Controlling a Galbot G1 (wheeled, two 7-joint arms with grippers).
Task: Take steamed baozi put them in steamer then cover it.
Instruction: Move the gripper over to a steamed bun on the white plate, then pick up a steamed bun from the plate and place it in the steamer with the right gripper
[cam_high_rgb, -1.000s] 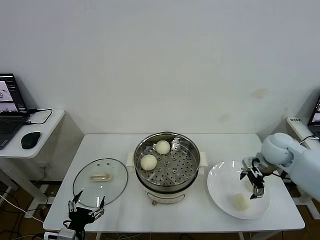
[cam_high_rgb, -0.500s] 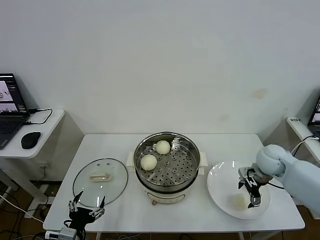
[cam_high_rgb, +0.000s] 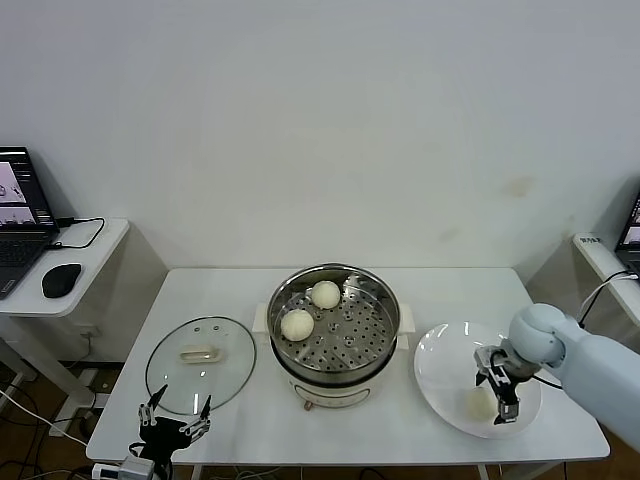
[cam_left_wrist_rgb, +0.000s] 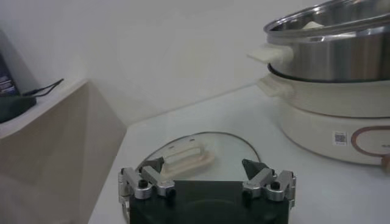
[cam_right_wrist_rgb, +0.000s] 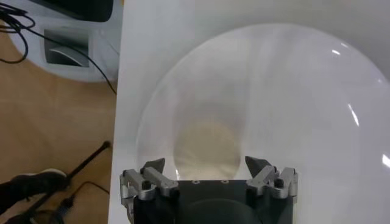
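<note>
head view first: we've got the steamer (cam_high_rgb: 334, 325) sitting mid-table, closer to the back edge than the front, with two baozi in it. one bun (cam_high_rgb: 325, 293) is toward the back of the basket, the other bun (cam_high_rgb: 297, 324) is just in front of it on the left side, and they sit close together.

our right gripper (cam_high_rgb: 499, 392) is down over the plate (cam_high_rgb: 440, 366), which sits by the table's right edge. its jaws are spread wide with nothing in them, and a third baozi (cam_high_rgb: 478, 404) lies on the front half of the plate right under it. from the right wrist view that baozi (cam_right_wrist_rgb: 206, 148) sits between the two open fingertips (cam_right_wrist_rgb: 152, 166), a bit past them, not touched as far as we can see. we can only spot one bun on the plate.

the cover (cam_high_rgb: 200, 363) is lying flat near the table's front left corner, handle up, well apart from the steamer's left handle. our left gripper (cam_high_rgb: 174, 427) is raised near the front edge of the table, just in front of the cover, jaws wide open and empty. left wrist view shows the same thing, cover (cam_left_wrist_rgb: 189, 155) right ahead of the open gripper (cam_left_wrist_rgb: 207, 176) and the steamer (cam_left_wrist_rgb: 329, 67) off to the side with no lid on it.

over on the side desk to the left there's a laptop (cam_high_rgb: 20, 215) and a mouse (cam_high_rgb: 61, 280).
</note>
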